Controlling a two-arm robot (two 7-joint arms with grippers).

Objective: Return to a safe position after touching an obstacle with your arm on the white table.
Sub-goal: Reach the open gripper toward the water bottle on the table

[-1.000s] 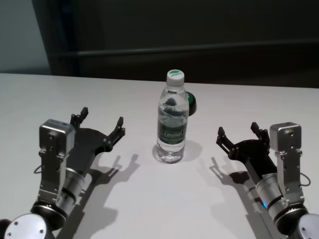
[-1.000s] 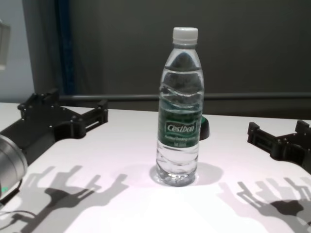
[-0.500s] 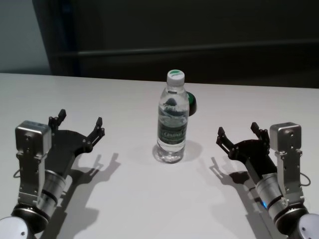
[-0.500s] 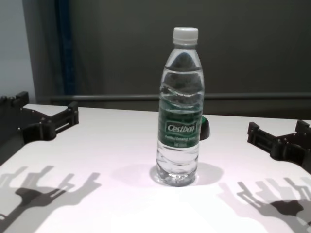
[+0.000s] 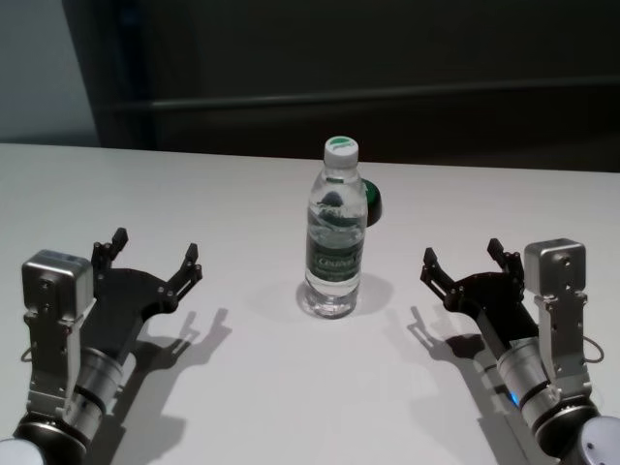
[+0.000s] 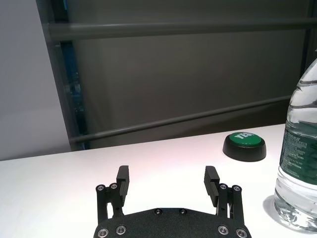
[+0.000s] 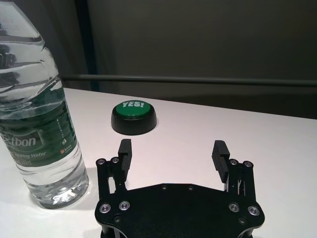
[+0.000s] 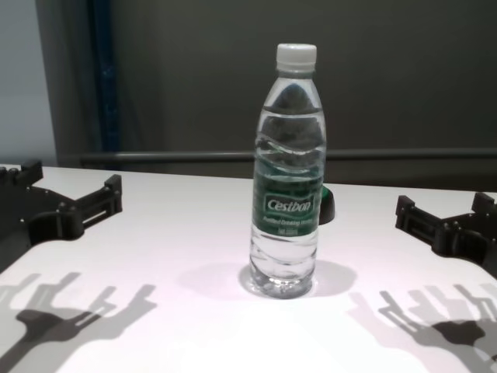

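Both end effectors (image 5: 155, 262) (image 5: 463, 262) spread, low

A dark grey wall (image 5: 387, 58) stands behind the counter, with a horizontal rail (image 5: 387, 94) running across it. A paler panel (image 5: 39, 68) fills the far left corner.

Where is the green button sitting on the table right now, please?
In the head view, the green button sits on the white table just behind the water bottle, slightly to its right.

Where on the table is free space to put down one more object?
Bare white table lies between the left gripper and the bottle, and between the bottle and the right gripper. Behind the bottle it is crowded: the green button sits close.
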